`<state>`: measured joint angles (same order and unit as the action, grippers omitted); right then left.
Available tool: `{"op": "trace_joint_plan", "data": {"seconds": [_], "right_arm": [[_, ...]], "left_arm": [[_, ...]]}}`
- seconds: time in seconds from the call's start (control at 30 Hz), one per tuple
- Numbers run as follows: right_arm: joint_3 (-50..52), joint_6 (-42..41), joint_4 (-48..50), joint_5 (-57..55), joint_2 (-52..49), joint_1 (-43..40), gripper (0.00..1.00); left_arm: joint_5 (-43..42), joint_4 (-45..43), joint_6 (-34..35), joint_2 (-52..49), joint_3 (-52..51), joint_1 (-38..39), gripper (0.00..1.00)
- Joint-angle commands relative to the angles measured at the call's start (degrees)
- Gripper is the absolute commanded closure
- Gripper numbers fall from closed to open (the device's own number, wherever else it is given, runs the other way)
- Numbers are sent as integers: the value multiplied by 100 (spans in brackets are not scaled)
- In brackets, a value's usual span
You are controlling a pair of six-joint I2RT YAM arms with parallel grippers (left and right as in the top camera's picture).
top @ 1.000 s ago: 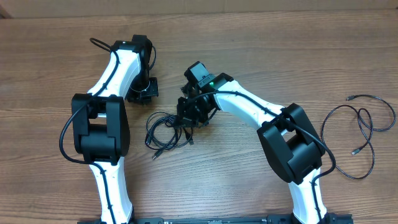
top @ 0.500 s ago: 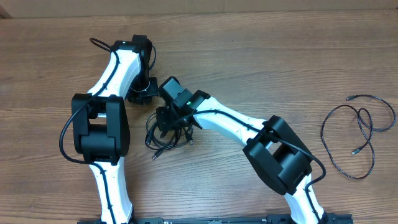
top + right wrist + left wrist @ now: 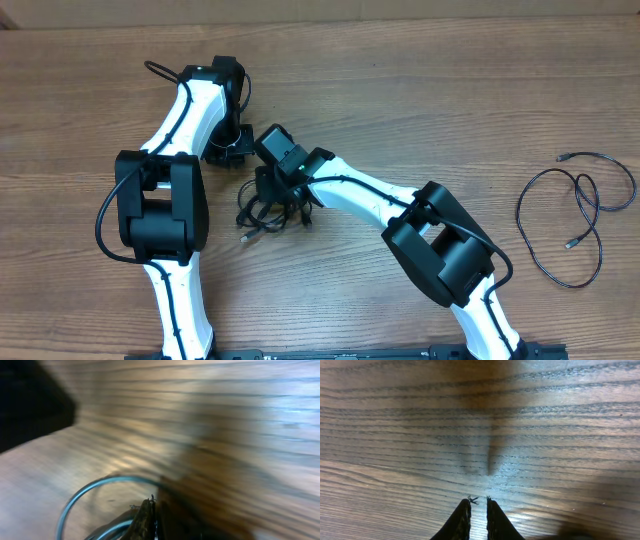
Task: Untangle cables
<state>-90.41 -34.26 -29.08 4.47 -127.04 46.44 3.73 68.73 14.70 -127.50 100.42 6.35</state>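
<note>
Pressing its fingers together at the center-left of the overhead frame, the right gripper [image 3: 152, 510] sits in the tangled cables [image 3: 262, 213], a loop curving just beside its tips; whether a strand is pinched cannot be told. The left gripper [image 3: 478, 506], nearly closed, holds nothing above the bare table [image 3: 545, 420]. Another cable [image 3: 575, 215] lies far right.

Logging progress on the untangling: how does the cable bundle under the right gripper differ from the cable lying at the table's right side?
The cable bundle is a tight overlapping knot; the right-side cable is spread in wide loose loops. The bundle lies mid-table under the right gripper; the right-side cable lies alone, away from both arms. Both are thin, black and flat on the wood.
</note>
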Motion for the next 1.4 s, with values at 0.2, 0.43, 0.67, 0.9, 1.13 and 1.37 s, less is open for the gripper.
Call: {"op": "trace_joint_plan", "data": {"seconds": [0.2, 0.43, 0.67, 0.9, 1.13, 1.37], "right_arm": [[39, -916, -809, -649, -149, -1003, 96], [39, -940, -1392, 55, -149, -1471, 96], [39, -925, -2188, 1191, -149, -1300, 96], [39, -925, -2041, 1478, -149, -577, 96], [11, -811, -1840, 1589, -129, -256, 96], [-658, 511, -2564, 1692, 175, -479, 92]], "left_arm": [[70, 0, 81, 127, -70, 4, 86], [72, 0, 79, 127, -70, 4, 86], [70, -7, 81, 127, -70, 4, 85], [-33, -11, 79, 127, -70, 4, 85], [-33, -13, 76, 127, -70, 4, 85], [-33, -22, 76, 127, -70, 4, 84]]}}
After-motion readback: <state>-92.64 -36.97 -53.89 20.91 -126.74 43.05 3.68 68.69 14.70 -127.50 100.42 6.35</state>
